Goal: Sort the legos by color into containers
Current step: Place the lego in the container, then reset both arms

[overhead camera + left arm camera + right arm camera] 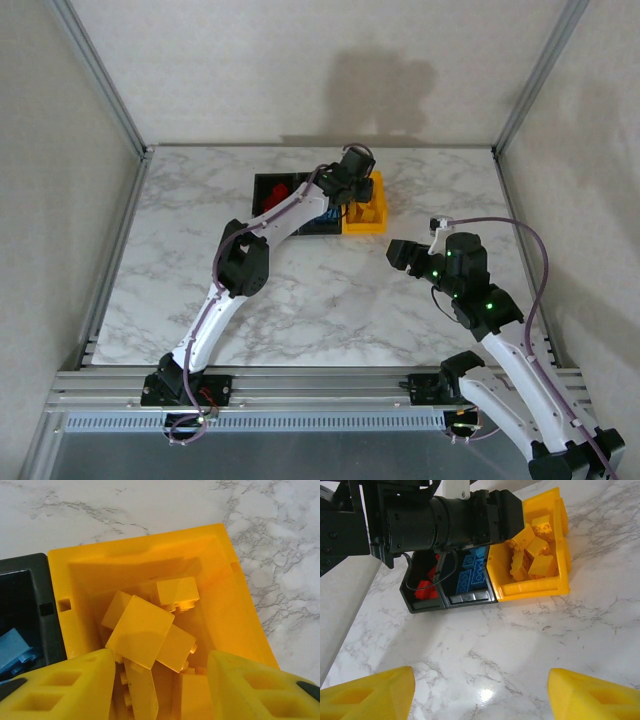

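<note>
The containers stand in a row at the back of the table: a black bin [417,604] holding red legos [423,587], a black bin [470,598] holding blue legos [471,572], and a yellow bin [535,587] holding several yellow legos [536,555]. My left gripper [357,192] hovers over the yellow bin [366,222]. In the left wrist view its jaws [160,690] are open, and loose yellow legos [140,630] lie in the bin [150,542] below them. My right gripper [393,252] is open over bare marble in front of the bins, nothing between its fingers [370,695].
The left arm's dark wrist [445,520] hangs over the black bins. A blue lego [12,647] lies in the neighbouring black bin [30,580]. White marble table [330,300] stretches in front of the bins, with metal frame posts [100,75] at the back corners.
</note>
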Available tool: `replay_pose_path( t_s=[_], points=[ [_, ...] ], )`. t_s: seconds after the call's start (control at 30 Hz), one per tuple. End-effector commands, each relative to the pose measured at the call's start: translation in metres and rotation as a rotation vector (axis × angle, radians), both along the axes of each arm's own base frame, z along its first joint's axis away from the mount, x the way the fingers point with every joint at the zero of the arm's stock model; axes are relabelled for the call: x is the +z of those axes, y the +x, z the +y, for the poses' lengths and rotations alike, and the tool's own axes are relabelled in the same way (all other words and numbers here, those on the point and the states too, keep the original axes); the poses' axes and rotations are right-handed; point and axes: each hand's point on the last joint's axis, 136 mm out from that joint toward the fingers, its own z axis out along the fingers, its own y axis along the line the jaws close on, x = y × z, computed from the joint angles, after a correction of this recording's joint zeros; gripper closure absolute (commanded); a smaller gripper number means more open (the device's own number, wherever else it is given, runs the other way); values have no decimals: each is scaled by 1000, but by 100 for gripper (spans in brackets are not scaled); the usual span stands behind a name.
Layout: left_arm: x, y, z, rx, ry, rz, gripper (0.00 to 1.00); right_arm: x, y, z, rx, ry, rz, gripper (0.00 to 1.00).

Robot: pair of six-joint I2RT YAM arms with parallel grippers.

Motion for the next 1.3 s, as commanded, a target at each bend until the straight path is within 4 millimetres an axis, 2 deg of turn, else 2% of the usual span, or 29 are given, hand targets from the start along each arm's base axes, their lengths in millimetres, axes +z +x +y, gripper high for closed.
replay_pose_path(
  t_s=[0.0,0.17,0.2,0.27,0.33,0.43,0.47,0.5,0.53,0.7,0.8,0.83,0.9,1.0,1.07,1.17,1.27],
  points=[
    [15,2,5,9,12,-20,48,2,1,-3,-19,12,3,30],
    [54,-12,8,0,-18,-57,45,-2,3,-5,-32,-4,2,28],
    [64,-17,10,3,-30,-71,43,-3,4,-6,-37,-8,-1,25],
    [81,-28,17,9,-55,-92,39,-2,7,-8,-50,-15,-12,19],
    [98,-41,28,18,-87,-120,35,-1,11,-9,-55,-27,-23,17],
    [123,-63,50,43,-131,-169,29,-2,19,-9,-67,-49,-33,12],
    [128,-71,59,53,-138,-183,14,-3,22,-9,-73,-55,-38,3],
    [133,-79,69,66,-147,-198,1,-3,25,-9,-73,-61,-45,1],
    [136,-88,78,76,-155,-210,0,-3,28,-8,-74,-64,-51,1],
    [139,-133,138,170,-164,-260,0,-3,49,-13,-132,-106,-75,1],
    [134,-153,186,270,-131,-310,0,-2,63,-30,-244,-161,-93,1],
    [133,-158,201,310,-116,-329,0,-1,67,-39,-299,-188,-100,1],
    [128,-167,239,410,-83,-385,0,0,75,-71,-479,-264,-122,1],
    [118,-179,297,570,-53,-467,0,4,78,-96,-576,-403,-232,1],
    [111,-187,324,634,-44,-512,0,2,75,-115,-664,-491,-298,1],
    [97,-201,365,750,84,-582,1,-2,68,-139,-774,-593,-367,1],
    [80,-202,399,856,180,-575,0,-18,67,-162,-853,-616,-339,1]
  ],
)
